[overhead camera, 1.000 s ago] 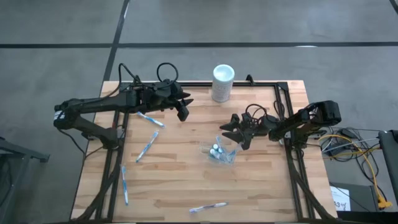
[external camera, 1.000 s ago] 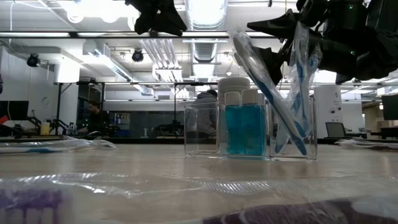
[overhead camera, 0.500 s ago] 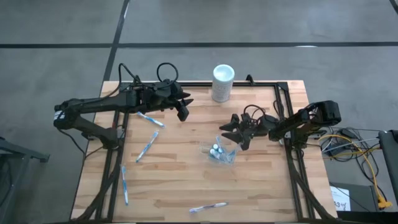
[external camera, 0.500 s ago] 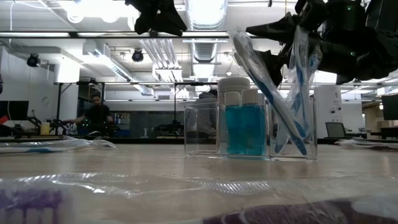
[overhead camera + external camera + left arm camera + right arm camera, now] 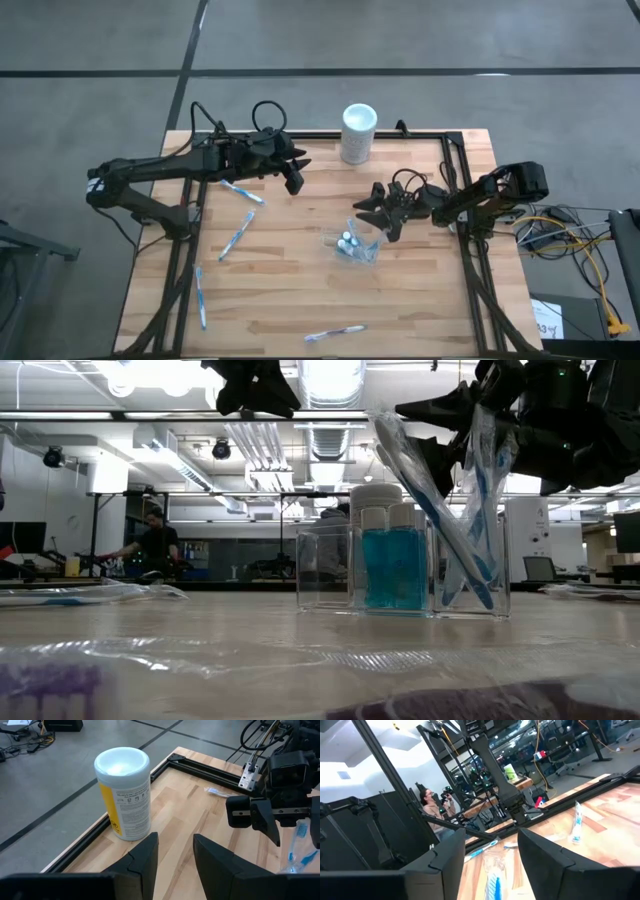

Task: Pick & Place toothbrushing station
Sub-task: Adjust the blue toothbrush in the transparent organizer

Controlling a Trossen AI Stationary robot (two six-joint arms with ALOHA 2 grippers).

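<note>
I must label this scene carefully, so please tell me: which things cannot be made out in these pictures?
- High view: contents of the clear holder are too small to count.
- Low view: foreground wrappers are blurred; both arms are cut off by the top edge.
- Right wrist view: the toothbrush below is cut off by the edge.
- Left wrist view: canister label too small to read.

The toothbrush between the right gripper's fingers is cut off by the frame's edge.
</note>
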